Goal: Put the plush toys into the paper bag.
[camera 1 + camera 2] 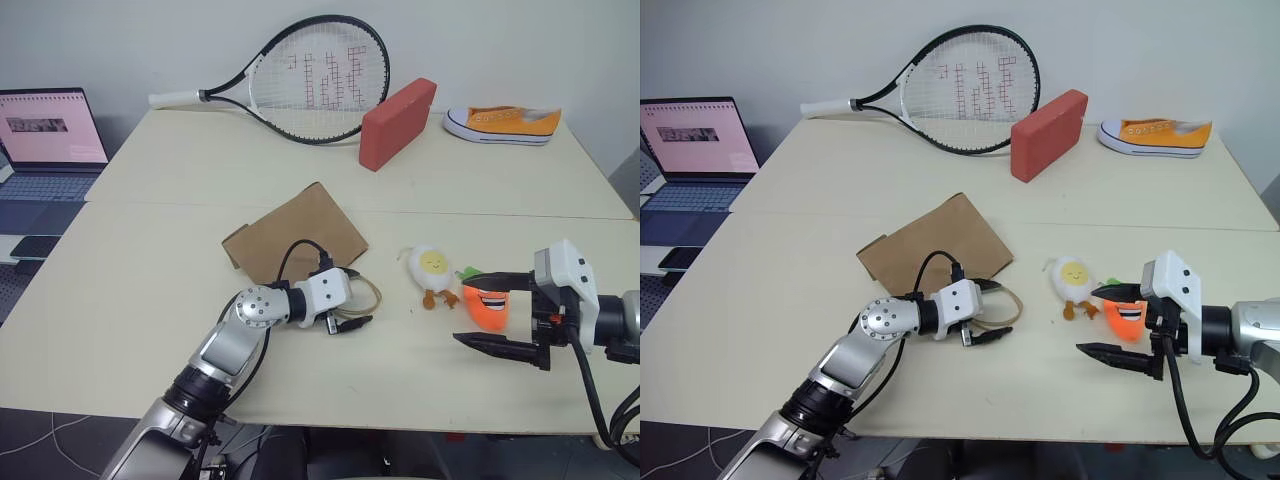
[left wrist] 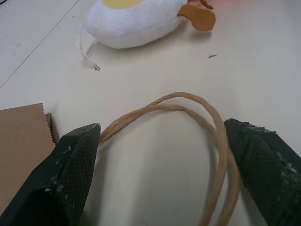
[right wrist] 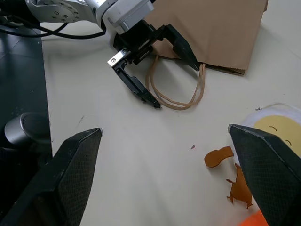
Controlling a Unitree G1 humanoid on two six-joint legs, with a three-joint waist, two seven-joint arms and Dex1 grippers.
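Note:
The brown paper bag lies flat on the table, its two loop handles pointing toward the toys. My left gripper is open, low over the table, with one finger on each side of the handle loops and not pinching them. The white egg plush lies just beyond the handles. The orange carrot plush lies beside the egg. My right gripper is open above the table by the carrot, holding nothing. In the right wrist view the egg and the left gripper both show.
A tennis racket, a red block and an orange-and-white sneaker lie at the far side of the table. An open laptop stands on a desk off the table's left edge.

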